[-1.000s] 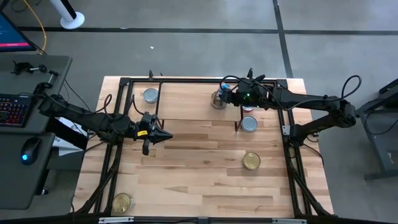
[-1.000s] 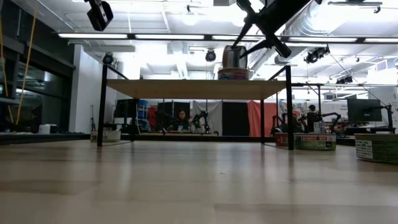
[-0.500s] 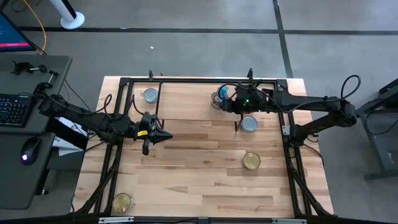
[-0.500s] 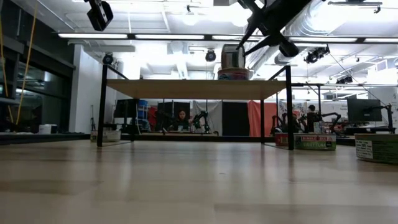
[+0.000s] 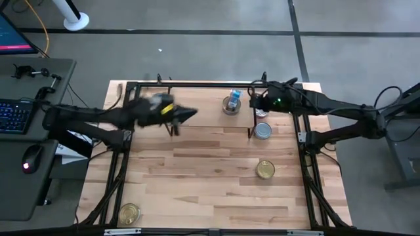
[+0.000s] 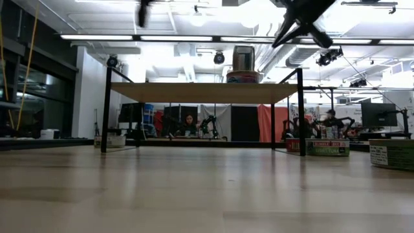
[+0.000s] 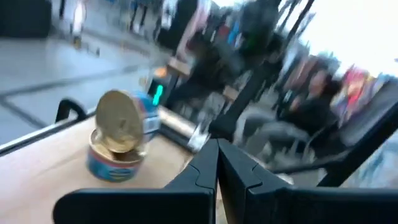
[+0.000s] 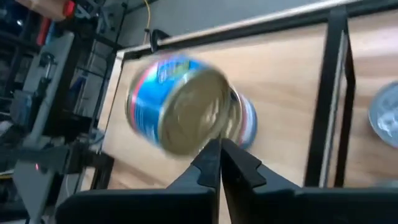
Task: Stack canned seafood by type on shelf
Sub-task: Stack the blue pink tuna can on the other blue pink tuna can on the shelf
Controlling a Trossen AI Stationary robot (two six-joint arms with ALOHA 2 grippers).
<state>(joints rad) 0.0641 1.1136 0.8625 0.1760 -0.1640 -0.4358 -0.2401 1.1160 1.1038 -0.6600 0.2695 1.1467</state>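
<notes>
- Big open lab room behind the table (image 5: 216, 190) in the low view: ceiling strip lights, other robot arms, a person seated far back. Grey floor around it from above, with a keyboard and mouse on a side desk.
- Shelf (image 5: 197, 105) sits along the table's far edge, light wood top on thin black legs.
- On the shelf near its right end there's a blue-label tin (image 5: 230, 106) lying flat, and a second tin (image 5: 235, 96) sits on it but tipped up on edge, not flat. In the left wrist view you can see its gold face (image 7: 119, 119) leaning over the lower one (image 7: 115, 163).
- Labels are blue with some red and white print, but too smeared to read, so no brand from me.
- Right gripper (image 5: 256, 103) is just beside that pair, over the shelf's right end, fingers pinched together and holding nothing. Its wrist view has the tilted tin (image 8: 186, 112) right past the fingertips.
- Left gripper (image 5: 190, 113) hangs over the shelf's left-middle part, blurred, pincer closed tight and empty.
- Silver-top tin (image 5: 262, 131) is on the table just off the shelf's right front leg.
- Gold-top tin (image 5: 265, 170) sits toward the table's right edge, another gold one (image 5: 129, 213) at the near left corner.
</notes>
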